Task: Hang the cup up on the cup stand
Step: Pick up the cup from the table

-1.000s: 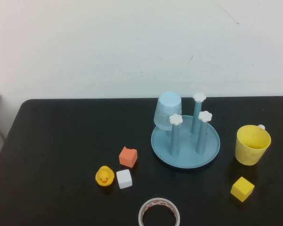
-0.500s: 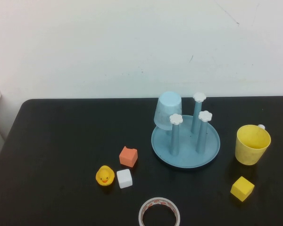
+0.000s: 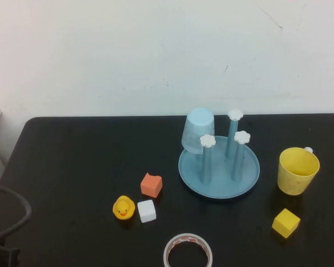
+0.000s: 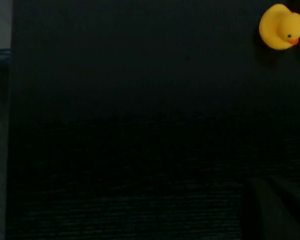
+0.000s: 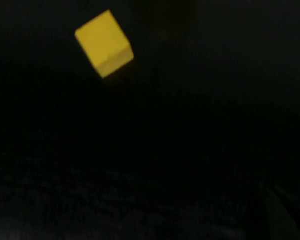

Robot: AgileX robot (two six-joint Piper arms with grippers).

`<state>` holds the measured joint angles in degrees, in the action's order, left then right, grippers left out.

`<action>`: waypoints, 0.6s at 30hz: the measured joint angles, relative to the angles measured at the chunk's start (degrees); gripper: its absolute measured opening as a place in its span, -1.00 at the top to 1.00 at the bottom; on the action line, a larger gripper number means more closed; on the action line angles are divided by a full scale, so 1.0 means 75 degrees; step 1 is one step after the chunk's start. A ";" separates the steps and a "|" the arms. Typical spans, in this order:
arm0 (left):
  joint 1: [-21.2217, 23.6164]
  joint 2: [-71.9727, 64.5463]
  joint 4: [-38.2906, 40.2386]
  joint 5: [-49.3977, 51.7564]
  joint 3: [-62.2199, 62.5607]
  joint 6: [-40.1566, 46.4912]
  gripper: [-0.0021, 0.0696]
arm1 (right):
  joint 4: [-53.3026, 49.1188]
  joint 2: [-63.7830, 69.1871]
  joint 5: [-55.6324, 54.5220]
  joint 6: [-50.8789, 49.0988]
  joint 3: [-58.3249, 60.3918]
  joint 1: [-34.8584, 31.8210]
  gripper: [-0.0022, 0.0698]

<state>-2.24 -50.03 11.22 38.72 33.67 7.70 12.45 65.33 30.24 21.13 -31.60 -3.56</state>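
The yellow cup (image 3: pixel 298 171) stands upright, mouth up, on the black table to the right of the cup stand (image 3: pixel 218 186). The stand is a light blue round dish with blue posts topped by white flower caps (image 3: pixel 242 137). A pale blue translucent cup (image 3: pixel 199 130) hangs upside down on its back left post. My left gripper (image 4: pixel 277 210) shows only as a dark shape in the left wrist view, well above the table's front left; its arm's cable (image 3: pixel 11 214) shows in the high view. My right gripper (image 5: pixel 285 215) is a dark shape over the table near the yellow cube.
A yellow duck (image 3: pixel 123 208) (image 4: pixel 280 20), a white cube (image 3: pixel 146 211) and an orange block (image 3: pixel 151 184) lie left of the stand. A tape roll (image 3: pixel 187 250) lies at the front edge. A yellow cube (image 3: pixel 285 223) (image 5: pixel 104 44) lies in front of the yellow cup.
A cable loop and part of my left arm have come into the bottom left corner of the high view. The objects on the table have not moved.
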 joint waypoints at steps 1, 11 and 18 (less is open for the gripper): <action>0.0000 -0.0004 0.0045 -0.0041 0.0000 0.0025 0.95 | 0.0039 0.0256 -0.0048 0.0000 -0.0171 0.0000 0.94; 0.0000 -0.0018 0.0293 -0.0154 0.0000 0.0122 0.95 | 0.0701 0.2950 -0.0839 0.0072 -0.2478 0.0000 0.07; 0.0000 -0.0018 0.0339 -0.0201 0.0000 0.0155 0.95 | 0.1670 0.4551 -0.0696 0.0374 -0.4076 0.0152 -0.20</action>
<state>-2.24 -50.16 13.76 37.21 33.67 8.87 24.97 99.46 25.02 23.94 -62.17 -2.42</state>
